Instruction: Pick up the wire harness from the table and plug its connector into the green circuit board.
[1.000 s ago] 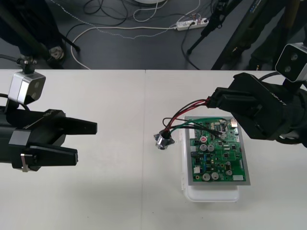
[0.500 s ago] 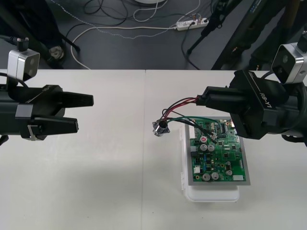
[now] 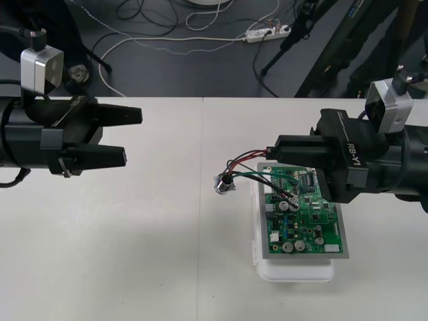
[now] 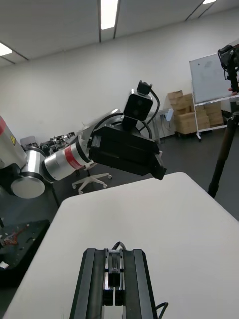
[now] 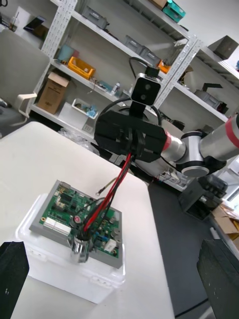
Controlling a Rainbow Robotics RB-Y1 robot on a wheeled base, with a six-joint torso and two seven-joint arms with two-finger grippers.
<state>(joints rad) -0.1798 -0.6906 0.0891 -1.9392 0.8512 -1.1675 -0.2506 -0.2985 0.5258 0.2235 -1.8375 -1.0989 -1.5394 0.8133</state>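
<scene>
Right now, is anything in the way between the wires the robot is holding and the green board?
No, nothing visible is. The right gripper is shut on the harness just over the far left corner of the green board. The left gripper is open, off to the left.

Both arms end in blocky matte-black housings, the left gripper (image 3: 132,136) drawn out into two long tapering black fingers (image 3: 117,116), the right gripper (image 3: 273,152) lettered "RB-Y1" in white, each topped by a small silver camera box (image 3: 41,69), with silver links (image 4: 32,169) banded by a red ring (image 4: 67,158) behind.
</scene>
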